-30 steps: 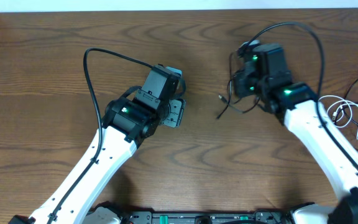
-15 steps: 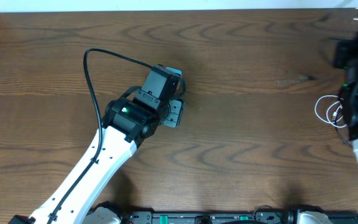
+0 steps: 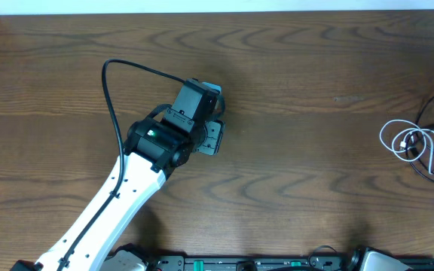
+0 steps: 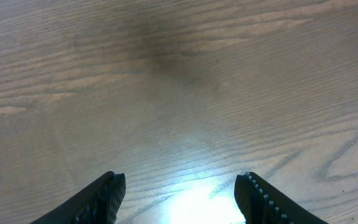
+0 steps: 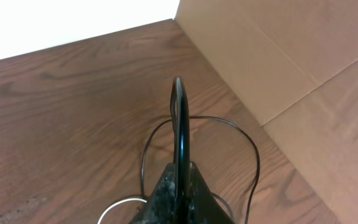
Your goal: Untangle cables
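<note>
Now far right on desk (image 3: 292,75): cables (image 3: 407,141), right pincer (image 5: 179,168) clenched on black cable (image 5: 178,112); left pincer (image 4: 180,180) released, well apart.

The cables (image 3: 420,150) lie at the far 3 o'clock edge of the table (image 3: 277,150). The white cord (image 3: 407,141) rests flat in a few loose loops, with a small plug inside the coil. The black cords (image 3: 428,170) curve around its 3 to 5 o'clock side and overlap it. In the right wrist view, one black cord (image 5: 178,118) rises as a narrow upright loop, pinched in the closed right claw (image 5: 179,180). A thin black loop (image 5: 253,155) spreads on the wood behind it.
</note>
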